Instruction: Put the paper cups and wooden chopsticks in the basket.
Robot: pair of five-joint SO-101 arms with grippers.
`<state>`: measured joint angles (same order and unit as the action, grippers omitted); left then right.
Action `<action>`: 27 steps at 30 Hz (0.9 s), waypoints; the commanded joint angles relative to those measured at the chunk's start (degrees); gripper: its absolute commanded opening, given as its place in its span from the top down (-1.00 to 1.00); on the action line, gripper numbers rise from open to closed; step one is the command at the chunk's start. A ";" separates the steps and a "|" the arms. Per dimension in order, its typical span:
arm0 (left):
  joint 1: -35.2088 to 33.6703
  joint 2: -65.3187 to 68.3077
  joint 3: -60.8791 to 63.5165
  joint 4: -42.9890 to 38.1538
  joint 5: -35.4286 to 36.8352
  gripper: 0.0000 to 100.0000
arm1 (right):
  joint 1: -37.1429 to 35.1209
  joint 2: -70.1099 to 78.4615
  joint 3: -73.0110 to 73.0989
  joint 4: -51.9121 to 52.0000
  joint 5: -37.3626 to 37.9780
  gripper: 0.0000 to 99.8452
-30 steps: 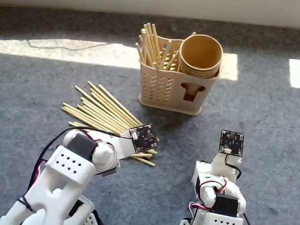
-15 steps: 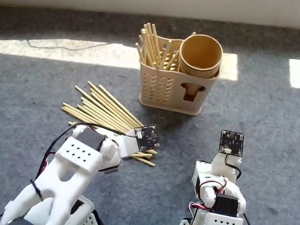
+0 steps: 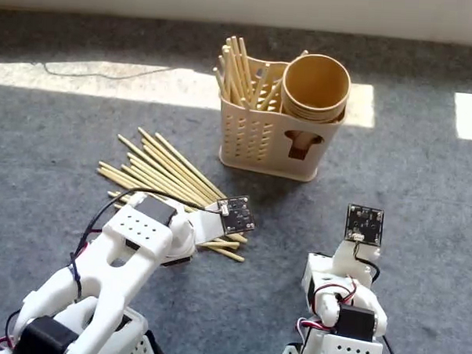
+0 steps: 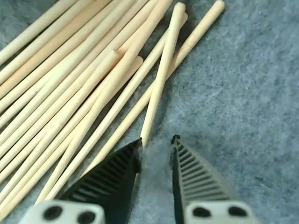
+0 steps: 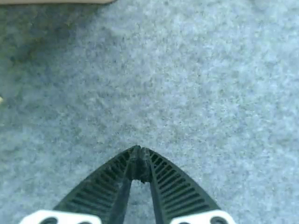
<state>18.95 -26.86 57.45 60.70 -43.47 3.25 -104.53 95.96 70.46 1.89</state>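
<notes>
A pile of wooden chopsticks (image 3: 161,180) lies fanned on the grey carpet, left of the cream basket (image 3: 269,139). In the basket stand more chopsticks (image 3: 239,67) and a stack of paper cups (image 3: 315,88). My left gripper (image 4: 156,141) hangs low over the near end of the pile, open by a narrow gap with nothing between its fingers. One chopstick (image 4: 161,79) runs on beneath one fingertip (image 4: 137,143). My right gripper (image 5: 138,150) is shut and empty over bare carpet, in front of the basket to the right.
The left arm (image 3: 139,235) leans over the pile's near end. The right arm (image 3: 349,284) stands folded at the front right. A sunlit band (image 3: 99,81) crosses the carpet behind the pile, and a thin cable (image 3: 92,73) lies there.
The left arm has moved down a little, bringing its gripper closer to the pile's near end. The right arm has kept still.
</notes>
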 commanded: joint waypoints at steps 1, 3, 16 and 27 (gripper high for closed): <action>0.66 0.57 -2.33 -1.85 -0.09 0.88 | -0.57 -0.66 5.93 0.40 0.53 0.99; 0.75 1.27 -2.33 -1.93 -0.09 0.88 | -0.57 -0.66 5.93 0.40 0.53 0.99; -1.80 5.93 -2.42 -9.85 2.81 0.74 | -0.57 -0.66 5.93 0.40 0.53 0.99; -3.91 6.02 -1.27 -12.66 4.04 0.75 | -0.57 -0.66 5.93 0.40 0.53 0.99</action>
<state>15.87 -20.62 57.10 48.48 -39.96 3.25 -104.53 95.96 70.46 1.89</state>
